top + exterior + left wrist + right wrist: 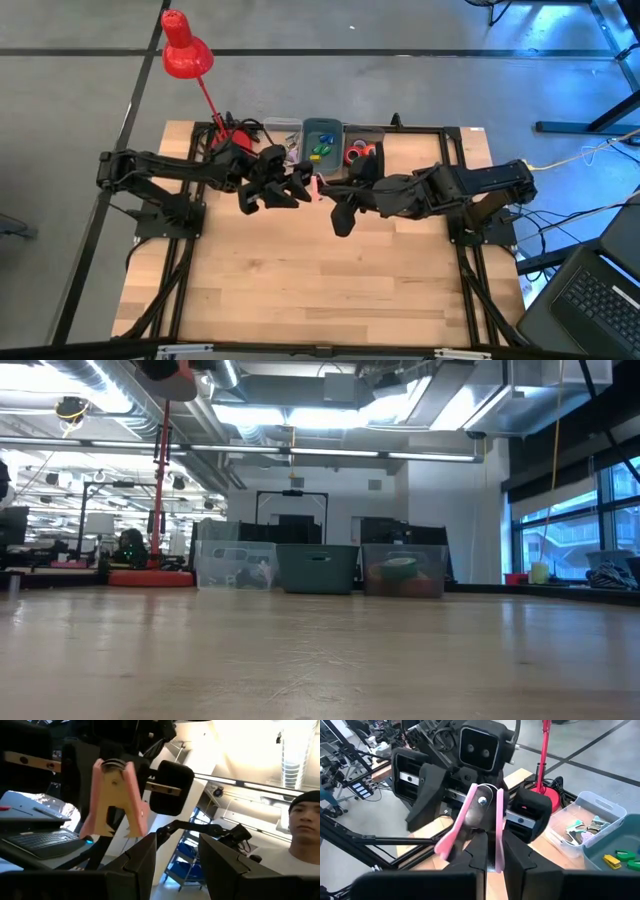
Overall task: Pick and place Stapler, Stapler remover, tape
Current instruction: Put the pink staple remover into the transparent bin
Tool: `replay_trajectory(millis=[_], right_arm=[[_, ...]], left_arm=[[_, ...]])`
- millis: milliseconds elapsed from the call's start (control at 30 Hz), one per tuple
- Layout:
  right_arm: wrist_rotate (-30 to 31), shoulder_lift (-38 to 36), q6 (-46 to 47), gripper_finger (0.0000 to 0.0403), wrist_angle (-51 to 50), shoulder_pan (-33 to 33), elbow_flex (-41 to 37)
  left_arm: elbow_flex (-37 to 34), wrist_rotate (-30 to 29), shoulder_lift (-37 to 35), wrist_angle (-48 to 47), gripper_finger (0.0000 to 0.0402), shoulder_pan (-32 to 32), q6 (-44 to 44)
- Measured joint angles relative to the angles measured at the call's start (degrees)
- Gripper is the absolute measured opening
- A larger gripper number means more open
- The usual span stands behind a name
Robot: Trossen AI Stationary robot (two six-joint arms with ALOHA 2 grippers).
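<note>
Here we hold the pink stapler remover [479, 822] clenched in the right gripper [490, 851] above the bench [330, 270]; the left gripper [172, 852], jaws parted, faces it. We should close the left gripper on it, then open the right.

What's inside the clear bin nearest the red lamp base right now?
In the right wrist view, the clear bin holds a loose pile of staple removers, pale green, pink and metal. The bin's near wall hides its lower part, so I cannot count them.
</note>
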Motion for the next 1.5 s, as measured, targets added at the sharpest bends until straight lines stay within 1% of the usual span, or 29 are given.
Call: replay_trajectory(millis=[167, 267, 400, 533, 667, 1133, 1333, 1500], right_arm=[[-0.55, 0.00, 0.04, 0.0028, 0.28, 0.00, -0.01], [-0.78, 0.02, 0.04, 0.0028, 0.78, 0.00, -0.01], [-1.37, -0.11, -1.19, 0.0028, 2.58, 0.02, -0.01], [-1.98, -0.08, -1.27, 0.0028, 3.05, 0.02, -0.01], [-1.99, 0.14, -1.27, 0.0028, 2.82, 0.02, -0.01], [-1.97, 0.44, -1.33, 0.0028, 2.56, 0.01, -0.01], [-1.98, 0.44, -1.60, 0.0028, 2.39, -1.03, -0.01], [-3.84, 0.77, -1.88, 0.0028, 2.60, -2.22, -0.01]], left_arm=[[0.07, 1.09, 0.89, 0.27, 0.0139, 0.69, -0.41], [0.07, 2.50, 0.91, -0.71, 0.0139, 0.92, -0.49], [0.04, 2.89, 1.02, -2.25, 0.0139, 1.41, -0.48], [0.04, 2.47, 0.98, -1.87, 0.0139, 2.04, -0.10], [0.04, 1.83, 0.90, 0.86, 0.0139, 2.14, -0.96], [0.04, 0.78, 0.91, 2.73, 0.0139, 2.03, -2.37], [0.04, 0.78, 0.91, 2.91, 0.0138, 1.97, -2.57], [0.02, 0.97, 0.91, 2.78, 0.0119, 1.97, -2.50]])
